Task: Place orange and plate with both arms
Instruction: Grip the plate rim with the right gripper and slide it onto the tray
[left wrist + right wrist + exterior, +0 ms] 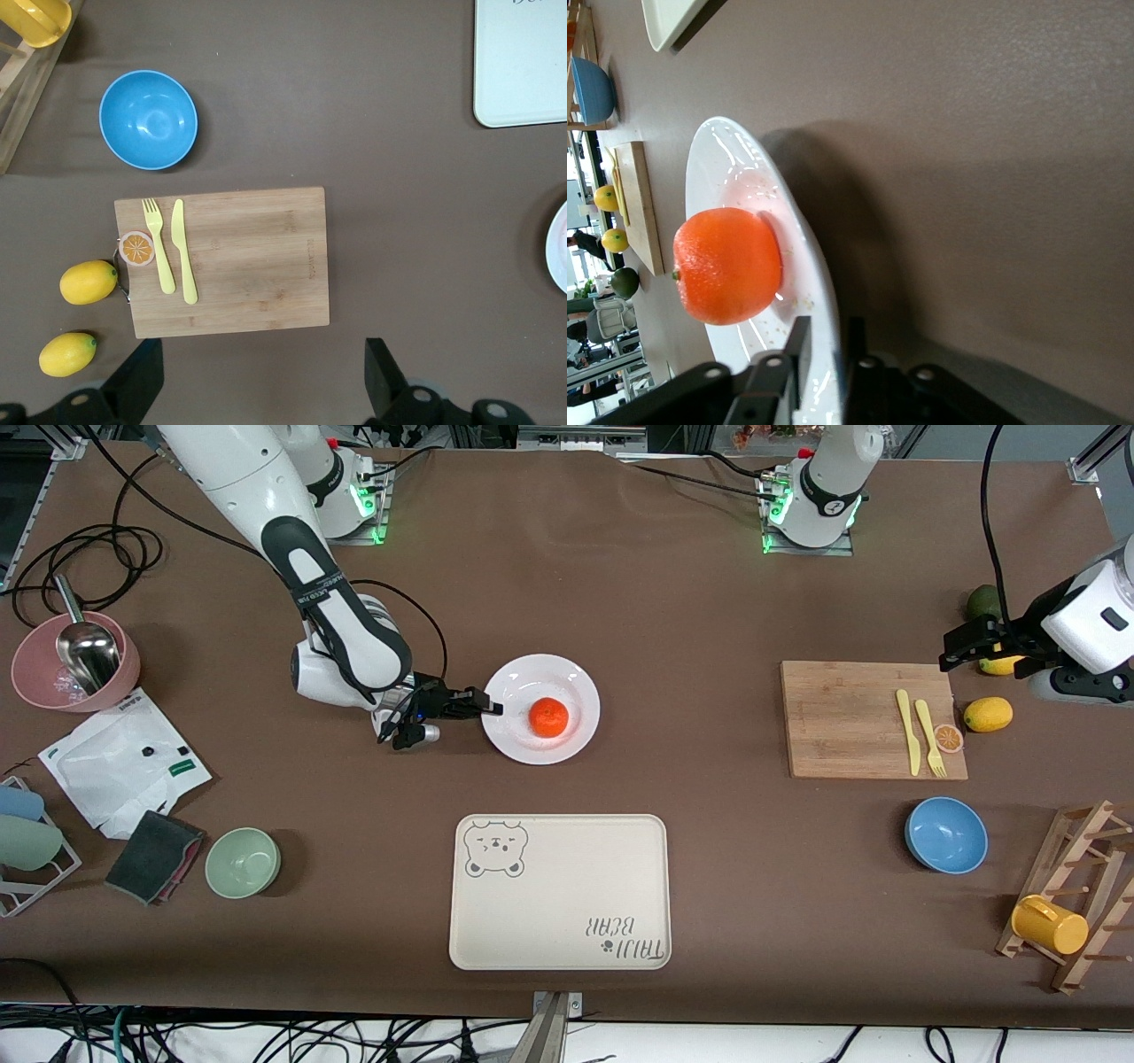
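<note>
One orange [548, 717] sits on one plate [567, 676] mid-counter [673, 602]; right gripper [493, 708] at the plate's 9 o'clock rim, fingers closing astride the rim; left gripper [266, 372] waits high over the board [257, 257], fingers wide; two lemons [88, 282], one fork [158, 243], one knife [183, 251], one tray [558, 890], one blue bowl [945, 835].

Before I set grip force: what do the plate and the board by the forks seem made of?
Plate: glossy white, probably glazed ceramic or melamine; it shows bright highlights in the right wrist view. Board: pale wood or bamboo, matte, with visible grain lines.
</note>
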You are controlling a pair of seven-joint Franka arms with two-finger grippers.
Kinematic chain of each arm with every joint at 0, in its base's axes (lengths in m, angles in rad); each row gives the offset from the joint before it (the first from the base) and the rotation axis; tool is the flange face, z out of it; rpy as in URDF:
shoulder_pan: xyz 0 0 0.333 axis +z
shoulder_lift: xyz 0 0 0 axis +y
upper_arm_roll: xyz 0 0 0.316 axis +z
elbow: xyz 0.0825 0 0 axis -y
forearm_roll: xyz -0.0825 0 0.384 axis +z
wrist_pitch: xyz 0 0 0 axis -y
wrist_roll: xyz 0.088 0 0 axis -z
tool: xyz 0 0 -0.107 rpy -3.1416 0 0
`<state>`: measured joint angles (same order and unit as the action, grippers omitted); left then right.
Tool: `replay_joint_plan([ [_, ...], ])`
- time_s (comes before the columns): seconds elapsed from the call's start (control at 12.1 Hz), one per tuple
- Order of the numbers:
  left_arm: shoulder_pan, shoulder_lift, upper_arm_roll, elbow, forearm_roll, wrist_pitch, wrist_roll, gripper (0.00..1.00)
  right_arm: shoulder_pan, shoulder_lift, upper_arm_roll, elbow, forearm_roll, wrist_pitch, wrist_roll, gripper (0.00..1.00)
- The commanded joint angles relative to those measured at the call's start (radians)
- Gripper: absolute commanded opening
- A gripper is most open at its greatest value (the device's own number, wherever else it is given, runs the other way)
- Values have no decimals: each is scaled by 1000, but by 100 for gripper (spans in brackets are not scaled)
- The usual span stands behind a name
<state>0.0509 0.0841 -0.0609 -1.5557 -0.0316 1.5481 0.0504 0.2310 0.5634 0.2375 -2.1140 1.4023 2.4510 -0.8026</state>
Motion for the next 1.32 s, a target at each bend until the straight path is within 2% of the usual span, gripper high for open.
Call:
replay_joint_plan([
  [0.0,3,5,-4,34,22,-16,25,100,-4,4,11,-9,29,14,-49,0],
  [0.17,3,6,0,72,28,-23,19,100,-4,4,9,-4,35,14,-47,0],
  [0.33,1,8,-5,72,65,-25,17,100,-5,4,9,3,55,14,-40,0],
  [0.58,3,6,-5,72,67,-25,12,100,-9,10,8,75,61,11,41,0],
  [0.99,1,6,-7,72,55,-25,16,100,-4,99,6,331,58,11,154,0],
  [1.24,1,3,-8,72,53,-25,16,100,17,318,3,651,50,11,235,0],
])
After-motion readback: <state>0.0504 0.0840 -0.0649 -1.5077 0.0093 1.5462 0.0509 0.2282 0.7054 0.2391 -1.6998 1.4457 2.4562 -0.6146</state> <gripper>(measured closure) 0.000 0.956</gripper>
